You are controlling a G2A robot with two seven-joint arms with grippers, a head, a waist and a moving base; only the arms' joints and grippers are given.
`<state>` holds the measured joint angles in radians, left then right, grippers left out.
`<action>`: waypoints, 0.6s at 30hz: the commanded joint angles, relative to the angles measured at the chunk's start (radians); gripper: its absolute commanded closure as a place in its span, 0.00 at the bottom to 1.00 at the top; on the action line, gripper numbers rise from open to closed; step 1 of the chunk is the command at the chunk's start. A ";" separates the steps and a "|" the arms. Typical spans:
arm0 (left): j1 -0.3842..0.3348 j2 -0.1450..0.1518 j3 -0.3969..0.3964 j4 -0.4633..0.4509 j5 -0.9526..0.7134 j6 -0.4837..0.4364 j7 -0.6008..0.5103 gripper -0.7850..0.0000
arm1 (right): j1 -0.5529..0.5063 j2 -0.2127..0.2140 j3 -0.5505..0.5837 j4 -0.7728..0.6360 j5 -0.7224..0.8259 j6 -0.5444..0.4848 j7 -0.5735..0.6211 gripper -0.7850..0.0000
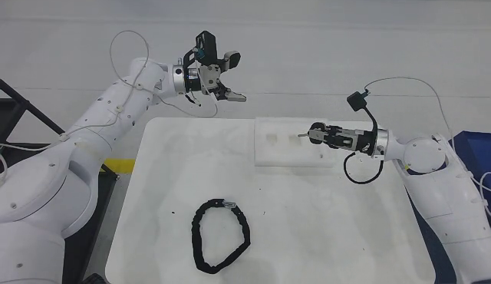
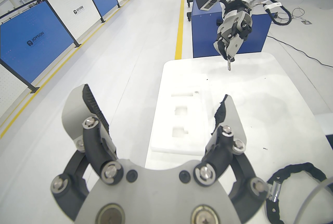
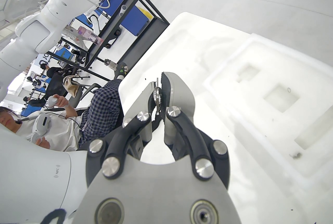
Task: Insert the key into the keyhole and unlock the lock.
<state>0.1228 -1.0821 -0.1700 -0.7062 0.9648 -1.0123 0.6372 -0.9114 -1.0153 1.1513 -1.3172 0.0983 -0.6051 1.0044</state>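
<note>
A black cable lock (image 1: 220,236) lies in a loop on the white table (image 1: 330,230), its metal lock end (image 1: 228,203) at the far side of the loop. My right gripper (image 1: 310,135) hovers over the white foam tray (image 1: 288,142), shut on a small silver key (image 3: 157,93) whose blade (image 2: 229,64) sticks out past the fingertips. My left gripper (image 1: 232,75) is open and holds nothing; it hangs beyond the table's far left corner, above the floor. Part of the lock (image 2: 294,183) shows beside the left fingers (image 2: 93,108).
The foam tray (image 2: 182,118) has several shallow rectangular pockets and sits at the table's far middle. A blue cabinet (image 2: 226,35) stands past the table's right side. A person sits with hand controllers beyond the table's near edge in the right wrist view.
</note>
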 commanded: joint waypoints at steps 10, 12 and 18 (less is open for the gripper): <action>0.033 0.009 -0.025 -0.018 -0.012 0.028 -0.055 0.00 | 0.000 0.000 0.000 0.000 0.000 0.000 0.000 1.00; 0.051 0.017 -0.035 -0.017 -0.009 0.021 -0.076 0.00 | 0.000 0.000 0.000 0.000 0.000 0.000 0.000 1.00; 0.116 0.052 -0.041 -0.052 0.006 0.000 -0.092 0.00 | 0.000 0.000 0.000 0.000 0.000 0.000 0.000 1.00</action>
<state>0.2320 -1.0370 -0.2137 -0.7481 0.9659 -1.0130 0.5469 -0.9114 -1.0153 1.1513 -1.3172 0.0982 -0.6052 1.0044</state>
